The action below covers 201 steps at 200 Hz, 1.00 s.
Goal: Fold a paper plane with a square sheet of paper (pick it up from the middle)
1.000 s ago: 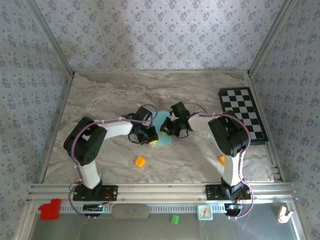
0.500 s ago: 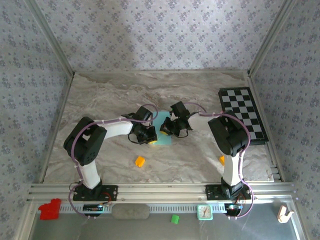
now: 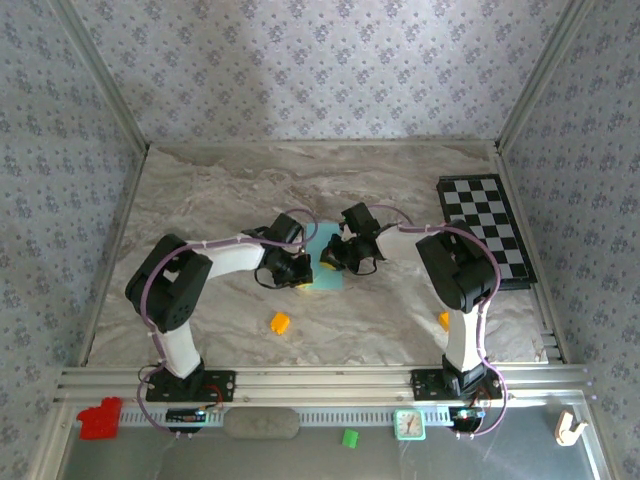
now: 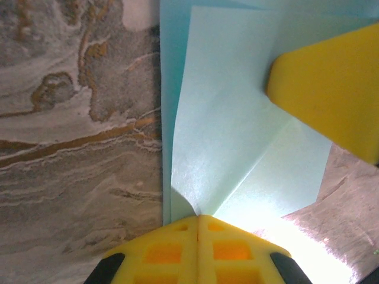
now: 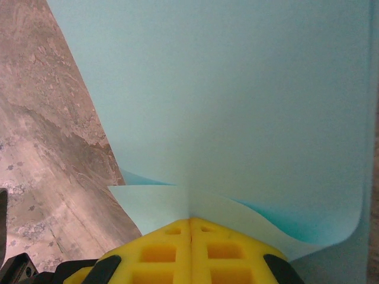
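Top external: high behind the arm bases, angled down and forward, covers the whole table (image 3: 200, 190). Left wrist and right wrist: very close, steeply downward. All three views share the square sheet of paper (image 3: 330, 278) at table centre.

left gripper (image 4: 198, 220) clamped on creased square sheet of paper (image 4: 231, 130); right gripper (image 4: 331, 89) touches sheet top-right; marble table (image 4: 77, 118) left.

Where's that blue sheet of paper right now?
In the top view the square sheet of paper lies mid-table, pinched by both the left gripper and the right gripper, left of the checkered board and beyond an orange cube.
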{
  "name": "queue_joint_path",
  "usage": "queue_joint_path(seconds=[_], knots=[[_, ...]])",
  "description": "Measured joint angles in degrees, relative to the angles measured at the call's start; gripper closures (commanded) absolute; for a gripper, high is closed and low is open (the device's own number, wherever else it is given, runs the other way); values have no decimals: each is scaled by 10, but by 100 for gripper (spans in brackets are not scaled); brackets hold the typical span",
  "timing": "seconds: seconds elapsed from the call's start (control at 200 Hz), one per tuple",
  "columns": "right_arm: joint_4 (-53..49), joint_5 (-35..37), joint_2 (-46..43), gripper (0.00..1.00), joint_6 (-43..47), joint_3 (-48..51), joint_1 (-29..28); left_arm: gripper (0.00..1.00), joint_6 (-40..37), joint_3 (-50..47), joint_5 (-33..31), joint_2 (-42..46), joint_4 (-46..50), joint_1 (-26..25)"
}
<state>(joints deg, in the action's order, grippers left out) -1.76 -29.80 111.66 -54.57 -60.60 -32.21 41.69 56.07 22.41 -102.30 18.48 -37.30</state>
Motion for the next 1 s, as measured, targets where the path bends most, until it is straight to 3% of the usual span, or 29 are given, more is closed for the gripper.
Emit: queue_joint_path(seconds=[0.355, 0.74, 1.004], knots=[[0, 0, 0, 99, 2, 0, 0, 96, -38, -3, -14, 42, 106, 11], [0, 0, 0, 99, 2, 0, 0, 96, 48, -3, 11, 42, -16, 12], [0, 0, 0, 99, 2, -2, 0, 98, 63, -3, 9, 5, -24, 12]])
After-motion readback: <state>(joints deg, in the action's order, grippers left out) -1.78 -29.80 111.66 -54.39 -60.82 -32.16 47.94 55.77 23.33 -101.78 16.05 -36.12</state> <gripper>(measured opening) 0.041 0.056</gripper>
